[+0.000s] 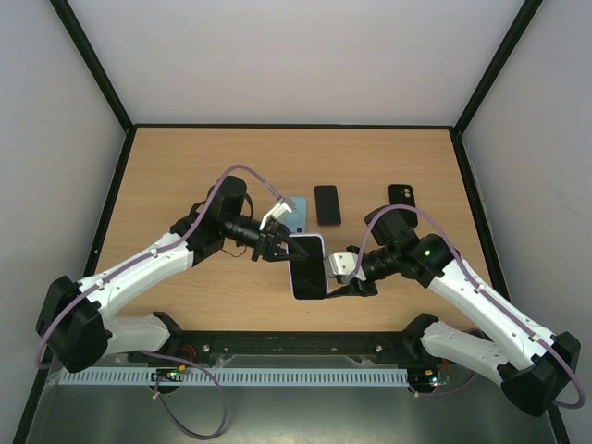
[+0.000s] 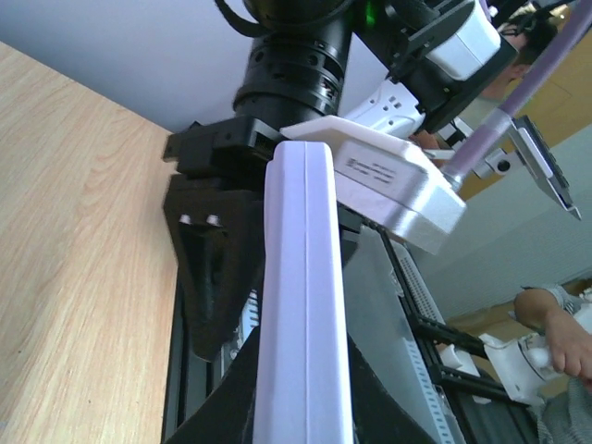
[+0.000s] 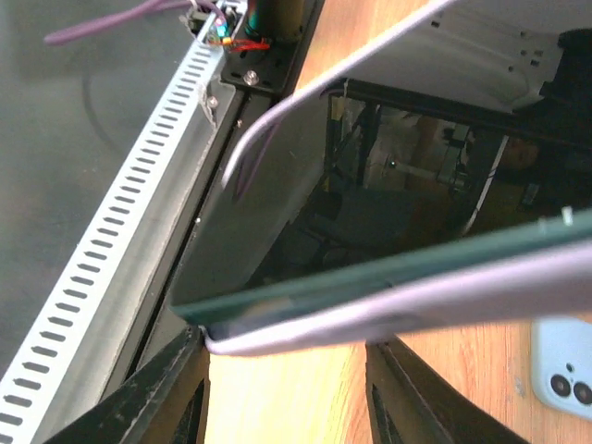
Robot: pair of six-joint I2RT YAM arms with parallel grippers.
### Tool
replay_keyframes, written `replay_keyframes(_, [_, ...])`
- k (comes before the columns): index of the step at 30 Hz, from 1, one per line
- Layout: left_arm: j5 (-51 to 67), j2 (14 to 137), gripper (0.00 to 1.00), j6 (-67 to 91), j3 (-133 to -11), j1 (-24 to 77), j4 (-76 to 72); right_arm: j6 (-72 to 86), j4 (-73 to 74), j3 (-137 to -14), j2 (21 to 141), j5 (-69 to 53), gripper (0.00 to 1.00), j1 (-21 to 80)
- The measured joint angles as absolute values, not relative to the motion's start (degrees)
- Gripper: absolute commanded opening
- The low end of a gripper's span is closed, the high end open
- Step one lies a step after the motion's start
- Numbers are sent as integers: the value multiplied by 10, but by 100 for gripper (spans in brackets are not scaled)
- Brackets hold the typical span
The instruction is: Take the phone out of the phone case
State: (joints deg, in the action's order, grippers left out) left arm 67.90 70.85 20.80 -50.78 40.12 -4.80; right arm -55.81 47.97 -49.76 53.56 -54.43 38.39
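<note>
A phone (image 1: 308,262) with a dark screen sits in a lilac-white phone case (image 1: 296,277), held above the table between both arms. My left gripper (image 1: 277,248) is shut on the case's far end; in the left wrist view the case edge (image 2: 301,305) runs up between the fingers of my left gripper (image 2: 301,412). My right gripper (image 1: 344,277) is at the phone's near right side. In the right wrist view the jaws of my right gripper (image 3: 287,398) stand apart under the case (image 3: 416,310), and the phone's dark green edge (image 3: 370,268) stands off it at the corner.
On the table behind lie a light blue case (image 1: 294,215), a black phone (image 1: 326,204) and a black case (image 1: 401,194). The light blue case (image 3: 562,379) also shows in the right wrist view. A black rail and a white slotted strip (image 1: 277,376) run along the near edge.
</note>
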Motion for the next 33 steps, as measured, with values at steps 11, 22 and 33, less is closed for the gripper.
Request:
replay_keyframes(11, [762,689,2,202,-509,436,-1,-554,458,-509,525,-462,44,375])
replay_keyframes(22, [713,653,2,204,-506,410,9,-430,447,-560,512,-484,48,368])
replay_keyframes(33, [582,565,2,173,-454,354,16,-290,447,-562,495,-489,57,365])
